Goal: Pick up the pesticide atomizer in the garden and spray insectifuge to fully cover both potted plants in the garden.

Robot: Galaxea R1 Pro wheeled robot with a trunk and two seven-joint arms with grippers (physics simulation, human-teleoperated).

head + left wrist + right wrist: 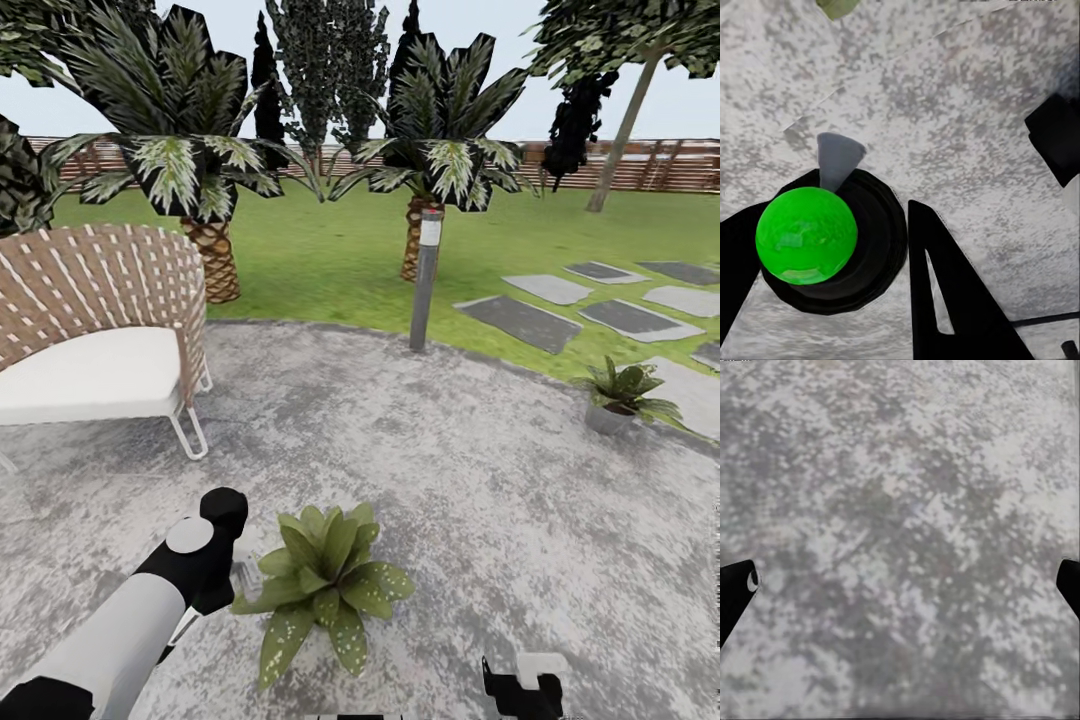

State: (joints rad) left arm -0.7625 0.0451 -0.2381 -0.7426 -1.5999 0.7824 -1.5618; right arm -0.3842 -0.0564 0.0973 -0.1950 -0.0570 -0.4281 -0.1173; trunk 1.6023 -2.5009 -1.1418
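My left gripper (pixel 832 255) clasps the pesticide atomizer (pixel 821 236) beside the nearer potted plant (pixel 325 585), nozzle aimed to wet its leaves; my right gripper (pixel 900 585) hangs spread, idle over the patio (pixel 480 470).

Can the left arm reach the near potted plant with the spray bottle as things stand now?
Probably yes. The left gripper holds the spray bottle and sits right beside the near potted plant on the patio, with nothing between them.
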